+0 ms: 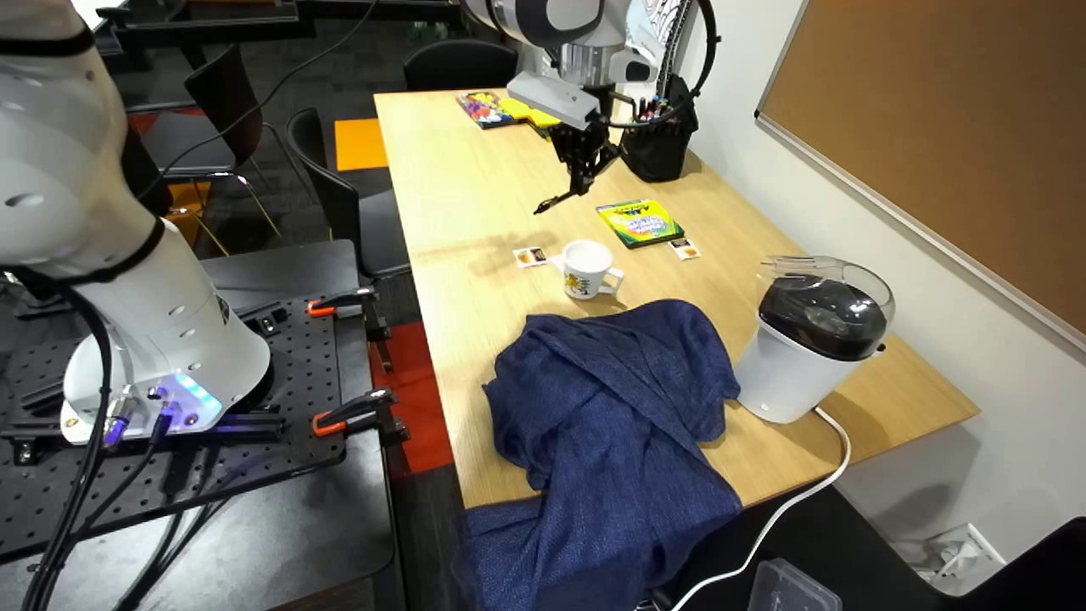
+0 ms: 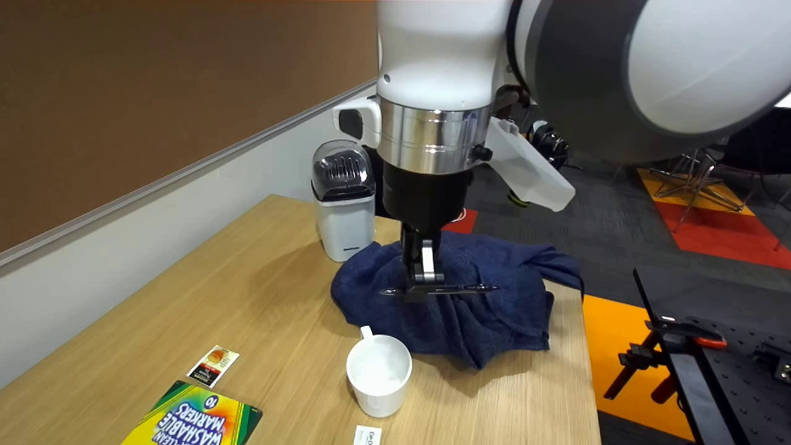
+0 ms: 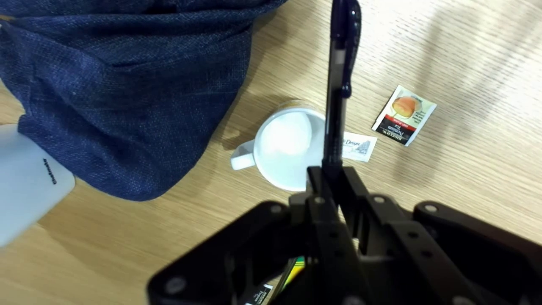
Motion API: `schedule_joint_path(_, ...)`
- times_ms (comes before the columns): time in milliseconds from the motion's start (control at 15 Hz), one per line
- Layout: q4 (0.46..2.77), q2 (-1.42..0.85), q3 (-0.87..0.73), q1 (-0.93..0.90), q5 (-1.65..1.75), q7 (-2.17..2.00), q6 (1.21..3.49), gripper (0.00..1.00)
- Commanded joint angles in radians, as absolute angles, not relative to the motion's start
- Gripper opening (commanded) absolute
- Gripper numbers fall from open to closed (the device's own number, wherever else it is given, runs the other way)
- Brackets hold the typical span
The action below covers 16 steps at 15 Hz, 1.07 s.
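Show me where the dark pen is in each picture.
In an exterior view: the pen is above center.
In an exterior view: the pen is just below center.
In the wrist view: the pen runs down from the top edge, right of center.
Landmark in all three: the white mug.

A slim, glossy, dark pen hangs nearly level around the middle of an exterior view, its tapered end toward the left, pinched nearer that end by the pincer. In the wrist view it runs from centre to top edge, bluish there, its clip along the right.
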<state>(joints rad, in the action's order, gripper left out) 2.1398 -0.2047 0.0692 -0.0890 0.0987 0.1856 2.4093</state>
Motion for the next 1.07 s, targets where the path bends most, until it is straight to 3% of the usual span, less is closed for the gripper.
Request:
schedule_joint_path(0,2.132,-0.232,0.036,-0.123,0.269,0.009,2.483,0.03)
schedule_joint_path(1000,2.069,-0.322,-0.049,-0.229,1.028,-0.765,2.559,0.03)
